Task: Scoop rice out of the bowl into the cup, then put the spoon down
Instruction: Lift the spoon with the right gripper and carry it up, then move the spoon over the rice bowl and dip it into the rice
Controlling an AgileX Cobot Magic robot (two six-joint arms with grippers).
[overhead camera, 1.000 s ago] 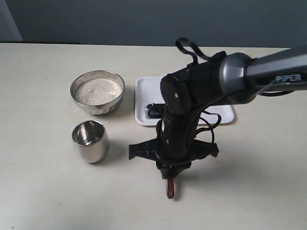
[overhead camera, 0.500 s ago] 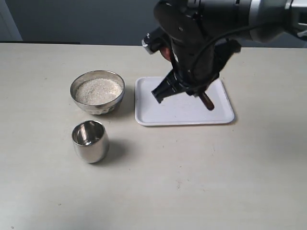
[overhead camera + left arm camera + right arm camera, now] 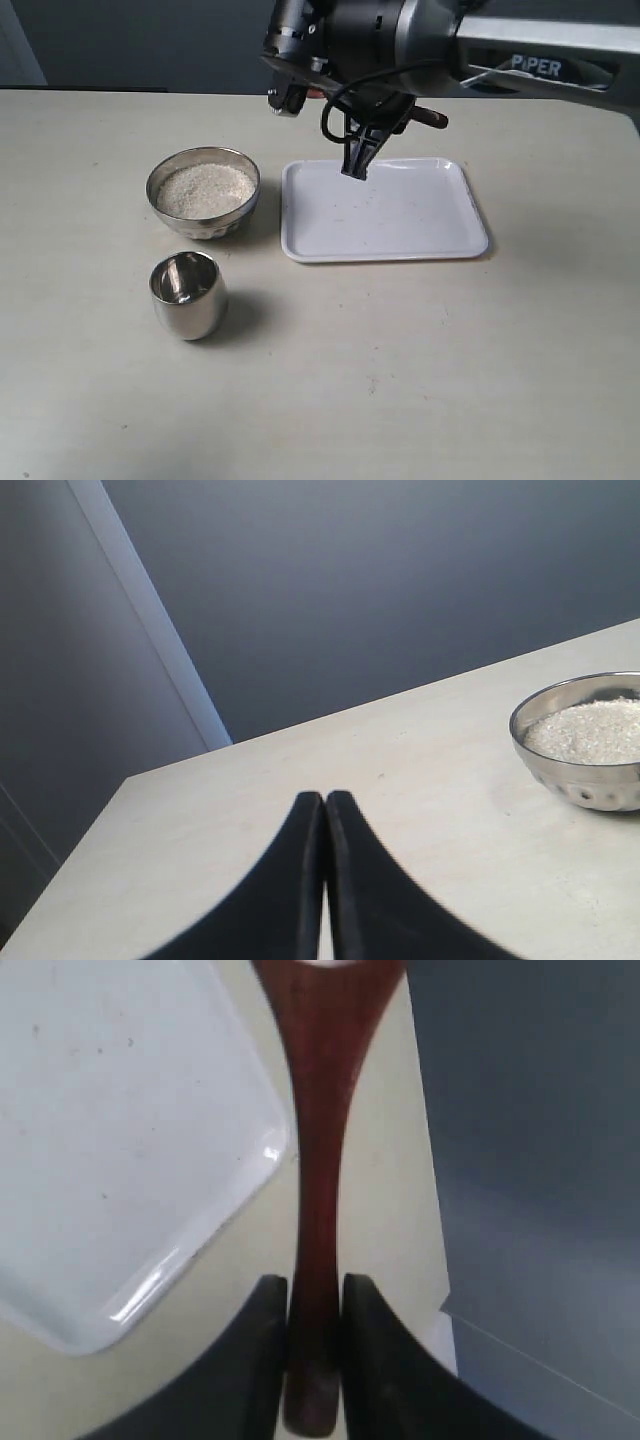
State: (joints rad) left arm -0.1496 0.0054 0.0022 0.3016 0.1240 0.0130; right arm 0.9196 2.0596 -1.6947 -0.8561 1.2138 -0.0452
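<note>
The rice (image 3: 205, 188) lies as a pale heap in the bowl (image 3: 203, 215) at the left; both also show in the left wrist view, rice (image 3: 592, 730) in bowl (image 3: 575, 778). In front of the bowl stands the cup (image 3: 187, 295), upright, with no rice visible in it. My right gripper (image 3: 416, 112) is raised over the far edge of the tray and shut on the spoon (image 3: 320, 1110) near its handle end (image 3: 434, 118). The spoon's head is cut off by the frame edge. My left gripper (image 3: 324, 802) is shut on nothing, high over the table away from the bowl.
A white rectangular tray (image 3: 385, 215) lies right of the bowl, with nothing on it; its corner (image 3: 150, 1160) shows beside the spoon. The right arm's dark body (image 3: 360, 40) hangs above the tray's far side. A grey wall runs behind the table's back edge.
The right arm has risen from the near table and swung back over the tray's far edge, carrying the spoon, which has turned from pointing down to roughly level. Bowl and cup have not moved.
</note>
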